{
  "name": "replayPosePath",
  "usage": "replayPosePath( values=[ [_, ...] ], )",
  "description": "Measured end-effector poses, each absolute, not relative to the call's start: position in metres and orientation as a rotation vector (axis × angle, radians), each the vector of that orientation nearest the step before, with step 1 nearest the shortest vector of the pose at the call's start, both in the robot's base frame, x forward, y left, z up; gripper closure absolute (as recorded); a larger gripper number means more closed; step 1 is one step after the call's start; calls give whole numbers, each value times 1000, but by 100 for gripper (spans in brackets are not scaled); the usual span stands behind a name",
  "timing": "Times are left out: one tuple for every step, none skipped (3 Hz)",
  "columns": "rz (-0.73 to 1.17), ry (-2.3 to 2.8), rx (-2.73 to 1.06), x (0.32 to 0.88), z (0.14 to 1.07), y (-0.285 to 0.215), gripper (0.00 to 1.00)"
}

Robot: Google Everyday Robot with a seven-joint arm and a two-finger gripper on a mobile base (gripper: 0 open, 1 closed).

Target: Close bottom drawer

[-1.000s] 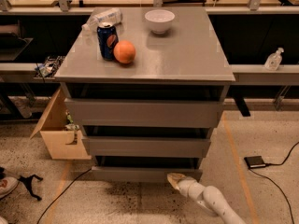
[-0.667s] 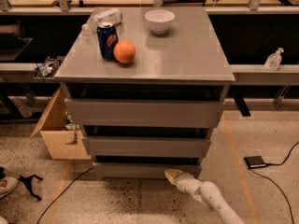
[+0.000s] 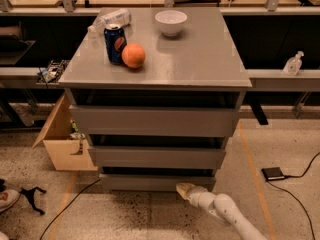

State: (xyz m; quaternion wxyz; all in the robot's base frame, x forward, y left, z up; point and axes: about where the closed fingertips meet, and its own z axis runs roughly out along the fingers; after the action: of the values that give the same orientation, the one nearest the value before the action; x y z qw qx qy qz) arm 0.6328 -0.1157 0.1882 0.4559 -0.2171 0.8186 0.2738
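Note:
The bottom drawer (image 3: pixel 150 182) is the lowest and narrowest of three grey drawer fronts in the cabinet, close to the floor. It sits almost flush under the middle drawer (image 3: pixel 156 156), with a thin dark gap above it. My gripper (image 3: pixel 183 189) is at the end of the white arm coming in from the lower right. Its tip touches the drawer's front at the lower right part.
On the cabinet top (image 3: pixel 210 59) stand a blue can (image 3: pixel 114 44), an orange (image 3: pixel 133 56), a white bowl (image 3: pixel 170 22) and a plastic bottle (image 3: pixel 111 19). An open cardboard box (image 3: pixel 62 141) is at the cabinet's left. A black device with cable (image 3: pixel 273 173) lies on the floor at right.
My gripper has moved left and toward the cabinet, pressing the bottom drawer front. The drawer has slid further in under the middle one.

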Motion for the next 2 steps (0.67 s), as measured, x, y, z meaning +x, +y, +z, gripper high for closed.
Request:
replayPosePath(
  values=[
    [702, 2119, -548, 602, 181, -127, 100],
    [701, 2261, -498, 556, 167, -158, 100]
  ],
)
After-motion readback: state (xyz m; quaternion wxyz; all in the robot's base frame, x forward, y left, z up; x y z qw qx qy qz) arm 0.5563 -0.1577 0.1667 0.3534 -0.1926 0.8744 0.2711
